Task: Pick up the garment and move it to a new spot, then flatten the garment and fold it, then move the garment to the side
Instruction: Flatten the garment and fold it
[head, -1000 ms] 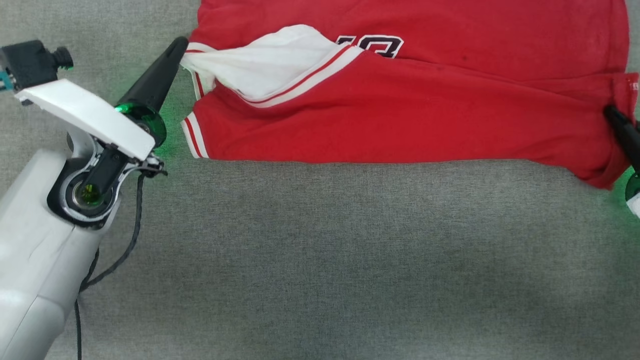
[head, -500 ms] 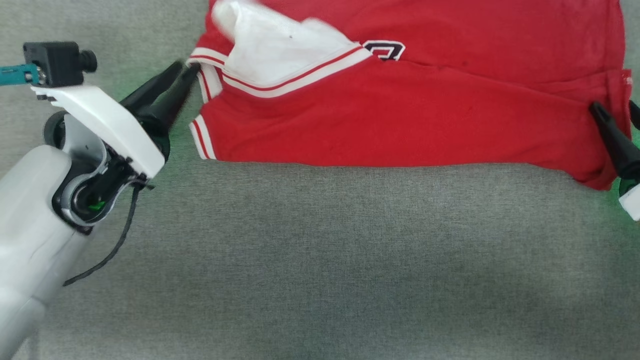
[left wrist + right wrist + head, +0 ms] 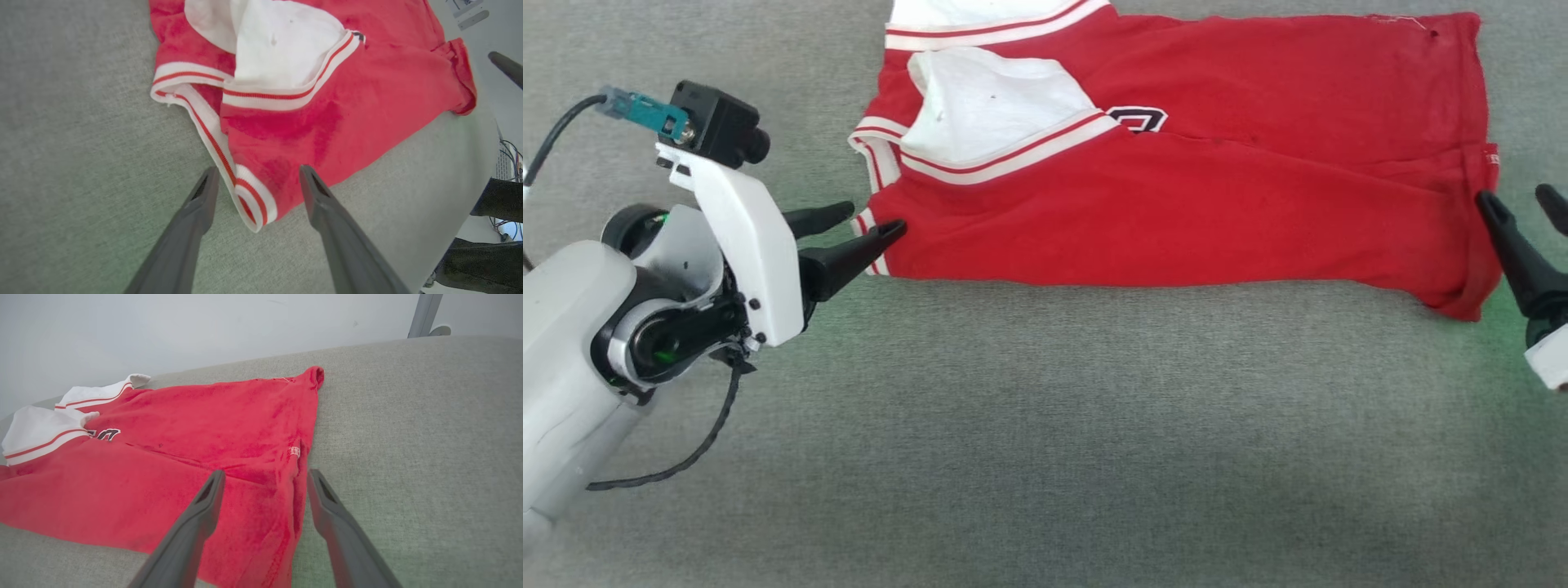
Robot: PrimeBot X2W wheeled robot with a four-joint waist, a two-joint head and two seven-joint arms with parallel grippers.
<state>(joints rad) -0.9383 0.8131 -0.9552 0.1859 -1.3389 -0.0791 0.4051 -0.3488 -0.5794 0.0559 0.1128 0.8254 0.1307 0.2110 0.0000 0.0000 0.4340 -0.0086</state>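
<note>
The soft red fabric garment (image 3: 1217, 204), with white panels and thin red-and-white stripe bands at its left end, lies spread across the far part of the grey woven cloth surface (image 3: 1045, 425). Its long near edge runs almost straight, and its near right corner is slightly bunched. A white panel is folded over the red cloth near the left end, beside part of a black-and-white printed mark. The left gripper (image 3: 879, 217) has its two long dark fingers spread wide. In the left wrist view they straddle the striped near-left corner without clamping it. The right gripper (image 3: 1511, 194) sits at the garment's right hem with its fingers equally wide. In the right wrist view the hem lies between them, unheld.
</note>
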